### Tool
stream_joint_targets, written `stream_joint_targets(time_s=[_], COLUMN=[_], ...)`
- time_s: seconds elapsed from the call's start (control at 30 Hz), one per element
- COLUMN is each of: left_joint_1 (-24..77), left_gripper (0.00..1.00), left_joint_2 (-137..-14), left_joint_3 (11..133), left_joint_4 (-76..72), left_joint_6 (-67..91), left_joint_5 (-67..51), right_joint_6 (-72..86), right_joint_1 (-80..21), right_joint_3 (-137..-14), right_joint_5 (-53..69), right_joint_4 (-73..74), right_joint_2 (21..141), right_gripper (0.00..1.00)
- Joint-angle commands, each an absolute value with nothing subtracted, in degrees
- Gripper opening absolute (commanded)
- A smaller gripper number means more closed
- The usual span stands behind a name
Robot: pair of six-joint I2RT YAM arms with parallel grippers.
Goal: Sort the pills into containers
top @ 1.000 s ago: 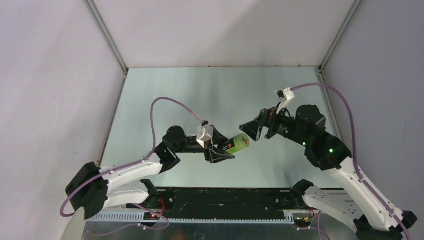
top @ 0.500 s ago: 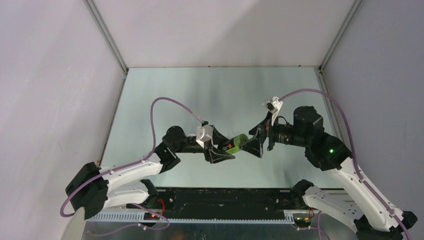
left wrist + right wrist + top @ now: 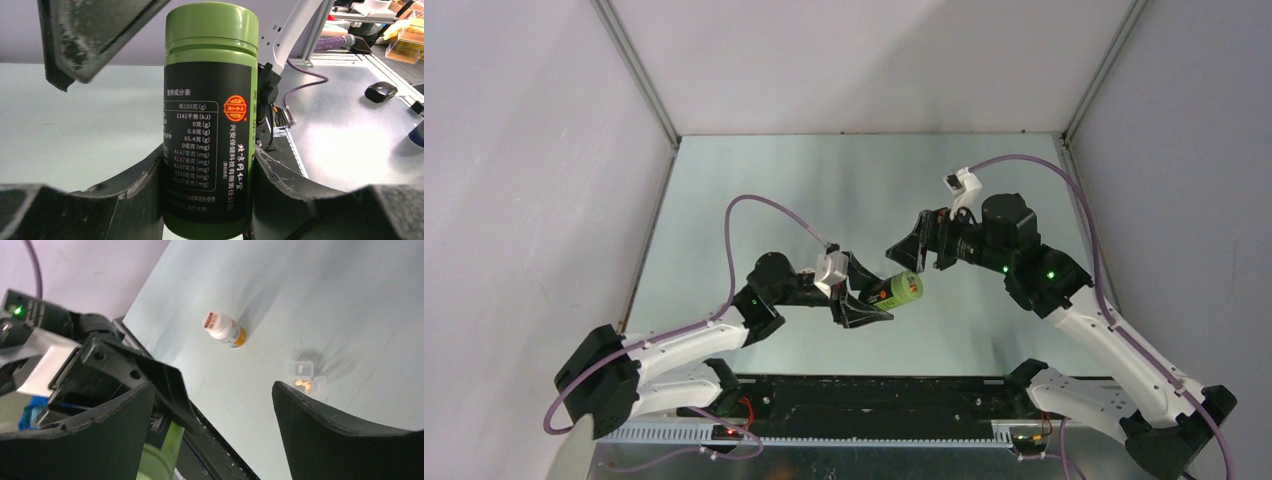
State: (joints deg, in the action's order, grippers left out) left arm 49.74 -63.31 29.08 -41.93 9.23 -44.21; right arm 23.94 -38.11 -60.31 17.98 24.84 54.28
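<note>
Overhead, your left claw (image 3: 869, 302) clamps the green bottle (image 3: 900, 289), its cap (image 3: 913, 284) toward the wide-spread right claw (image 3: 911, 250). Left wrist: the claw pinches the bottle's lower label; the plastic looks smooth, stiff and likely slippery, so take the cap squarely. Right wrist: the small pill box (image 3: 306, 375) sits on the tabletop (image 3: 350, 300), holding orange pills (image 3: 303, 384), near a white bottle (image 3: 224, 330); it is probably light and easily nudged.
</note>
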Motion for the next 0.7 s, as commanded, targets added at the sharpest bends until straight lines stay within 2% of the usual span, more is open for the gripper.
stream_joint_targets(time_s=[0.0, 0.07, 0.27, 0.37, 0.67], left_joint_1=[49.86, 49.85, 49.85, 49.91, 49.85], left_gripper=[0.00, 0.00, 0.00, 0.00, 0.00], left_joint_2=[-61.92, -61.99, -61.92, -61.54, -61.83], left_joint_3=[31.11, 31.00, 31.03, 31.46, 32.69], left_joint_4=[-45.56, -45.23, -44.56, -43.26, -42.13], left_joint_6=[9.77, 9.54, 9.32, 8.80, 8.09], left_joint_5=[-44.80, -44.38, -43.39, -43.43, -45.05], right_joint_6=[28.01, 27.20, 17.97, 12.44, -0.51], right_joint_1=[-37.80, -37.70, -37.64, -37.87, -40.86], right_joint_3=[-60.97, -60.90, -60.37, -60.25, -59.66], right_joint_5=[11.36, 12.10, 26.18, 33.60, 33.44], right_joint_4=[22.08, 21.81, 21.21, 25.96, 32.94], right_joint_2=[54.10, 52.96, 46.79, 45.26, 42.17], right_gripper=[0.91, 0.91, 0.93, 0.93, 0.94])
